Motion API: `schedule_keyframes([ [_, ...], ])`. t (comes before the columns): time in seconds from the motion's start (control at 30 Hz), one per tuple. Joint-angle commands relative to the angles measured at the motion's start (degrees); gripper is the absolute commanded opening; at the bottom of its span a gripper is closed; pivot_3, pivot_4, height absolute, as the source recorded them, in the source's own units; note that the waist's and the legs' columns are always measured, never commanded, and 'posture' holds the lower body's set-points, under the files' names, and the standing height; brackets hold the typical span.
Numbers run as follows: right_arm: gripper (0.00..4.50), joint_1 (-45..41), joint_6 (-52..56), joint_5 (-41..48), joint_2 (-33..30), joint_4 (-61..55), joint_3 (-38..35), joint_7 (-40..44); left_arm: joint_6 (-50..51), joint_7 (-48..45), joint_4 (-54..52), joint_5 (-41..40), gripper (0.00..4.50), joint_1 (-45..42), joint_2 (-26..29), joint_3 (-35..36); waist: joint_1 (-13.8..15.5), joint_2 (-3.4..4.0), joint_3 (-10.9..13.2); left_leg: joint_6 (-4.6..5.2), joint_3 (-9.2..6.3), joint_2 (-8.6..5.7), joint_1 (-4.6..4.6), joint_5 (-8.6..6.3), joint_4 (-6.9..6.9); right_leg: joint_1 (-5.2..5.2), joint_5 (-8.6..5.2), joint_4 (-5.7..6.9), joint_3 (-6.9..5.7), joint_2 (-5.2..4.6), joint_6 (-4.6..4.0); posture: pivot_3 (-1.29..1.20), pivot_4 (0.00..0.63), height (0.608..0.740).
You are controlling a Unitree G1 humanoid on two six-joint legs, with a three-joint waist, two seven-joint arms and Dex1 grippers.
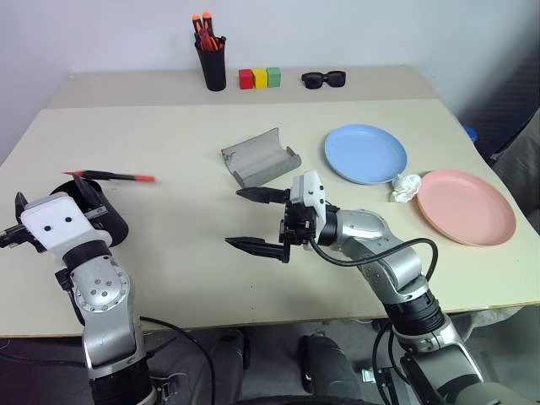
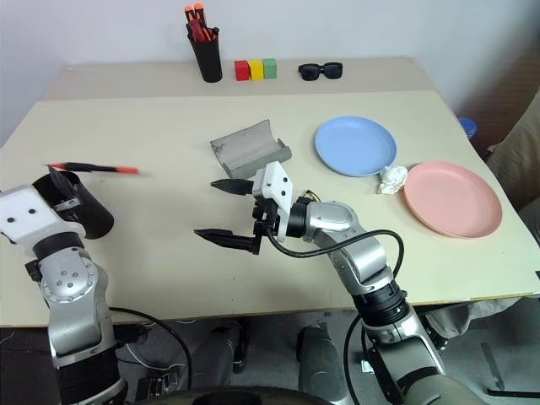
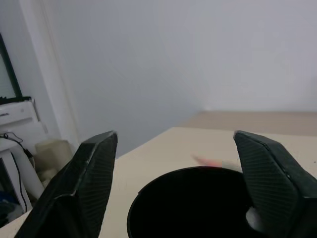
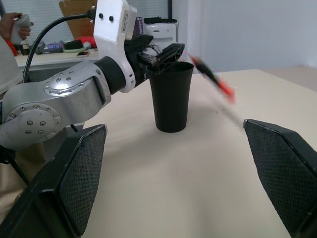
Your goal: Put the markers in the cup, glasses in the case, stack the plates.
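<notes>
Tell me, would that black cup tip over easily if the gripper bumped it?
Probably. The cup is tall, narrows toward its base and looks light and empty. The red marker seems to be tumbling off its rim, which could nudge it too.

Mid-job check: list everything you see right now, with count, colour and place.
Cup: one, black, near-left table edge.
Red marker: one, blurred, at the cup's rim, in neither end effector.
Case: one, grey, lid open, mid-table.
Plates: two, the blue plate and the pink plate, right side, unstacked.
Crumpled paper: one, white, between the plates.
Pen holder: one, black, orange-tipped pens inside, far edge.
Blocks: three, red, yellow, green, beside the holder.
Sunglasses: one, black, right of the blocks.
Left end effector: open, over the cup.
Right end effector: open, mid-table.
</notes>
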Motion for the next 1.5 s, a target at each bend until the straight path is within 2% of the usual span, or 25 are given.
schedule_keyframes([
  [0.03,4.50,-0.05,-0.58,0.58,0.31,-2.21,-0.30,0.05,-1.73,0.39,-0.34,0.64,3.97,0.23,-0.13,-0.20,0.01,0.00,0.00,0.00,0.00,0.00,0.00,0.00,0.00,0.00,0.00,0.00,0.00,0.00,0.00,0.00,0.150,0.740],
  [0.3,4.50,0.04,-0.22,0.75,0.34,-2.36,-0.28,-0.03,-1.53,0.17,-0.80,0.57,3.97,-0.97,-0.26,-1.30,0.01,0.00,0.00,0.00,0.00,0.00,0.00,0.00,0.00,0.00,0.00,0.00,0.00,0.00,-0.01,0.00,0.150,0.740],
  [0.53,4.50,-0.07,-0.10,0.75,0.50,-2.18,-0.24,-0.14,1.51,-4.30,-1.32,-0.49,3.97,-9.00,1.66,-5.69,0.20,0.00,0.00,0.00,0.00,-0.01,-0.01,0.00,0.01,0.01,0.00,-0.01,-0.02,0.00,0.00,0.00,0.150,0.740],
  [0.67,4.50,-0.16,-0.32,0.43,0.92,-1.92,-0.08,-0.57,7.12,-6.54,-0.56,-3.12,3.97,-14.22,0.99,-7.50,-0.02,0.00,0.00,0.00,0.00,-0.02,-0.01,0.00,0.01,0.02,0.10,-0.01,-0.02,0.01,0.18,0.00,0.150,0.740],
  [0.73,4.50,-0.13,-0.33,0.36,1.00,-1.79,-0.03,-0.65,17.47,-6.31,2.13,-5.26,4.49,-19.36,-0.46,-7.28,-0.08,0.00,0.00,0.01,0.00,-0.02,0.00,0.01,0.00,0.02,0.11,0.01,-0.02,0.02,0.20,0.00,0.150,0.740],
  [0.77,4.50,-0.11,-0.30,0.36,0.97,-1.75,-0.01,-0.62,22.27,-5.16,3.93,-6.48,4.49,-22.48,-1.73,-6.37,-0.07,0.00,0.00,0.01,-0.02,-0.02,0.00,0.01,0.01,0.01,0.11,0.02,-0.03,0.04,0.21,0.00,0.150,0.740],
  [0.87,4.50,-0.44,-0.32,0.31,0.94,-1.27,-0.03,-0.46,36.38,-0.21,12.91,-6.79,4.49,-33.51,-3.91,-3.66,0.00,-0.03,0.01,0.02,-0.16,-0.02,-0.01,0.02,0.13,0.11,0.11,0.03,-0.17,0.09,0.23,0.00,0.150,0.740],
  [1.0,4.50,-1.07,-0.55,0.06,1.36,-0.46,0.19,-0.38,43.41,2.63,28.80,-10.17,4.49,-45.91,-3.71,1.83,-0.09,-0.10,0.06,0.02,-0.22,-0.04,-0.02,0.02,0.14,0.13,0.11,0.02,-0.22,0.09,0.27,0.00,0.150,0.740],
  [1.13,4.50,-1.06,-0.57,-0.09,1.77,-0.32,0.26,-0.54,40.31,4.25,49.06,-10.42,4.49,-55.59,-0.22,2.87,-0.26,-0.10,0.06,0.01,-0.24,-0.04,-0.02,0.02,0.10,0.09,0.10,0.06,-0.25,0.10,0.28,0.00,0.150,0.740],
  [1.3,4.50,-0.03,-0.37,-0.46,1.57,-1.11,-0.11,-1.23,32.28,6.70,69.80,-14.33,4.49,-63.04,2.70,7.16,-0.18,-0.11,0.07,0.00,-0.23,-0.04,-0.02,0.02,0.04,0.04,0.11,0.08,-0.24,0.09,0.28,0.00,0.150,0.740],
  [1.5,4.50,1.34,0.34,-0.41,1.24,-2.33,-0.46,-2.60,24.41,6.75,85.26,-16.46,4.49,-66.88,5.72,7.27,-0.05,-0.12,0.07,-0.01,-0.22,-0.05,-0.03,0.02,0.04,0.05,0.13,0.08,-0.24,0.06,0.31,0.00,0.150,0.740],
])
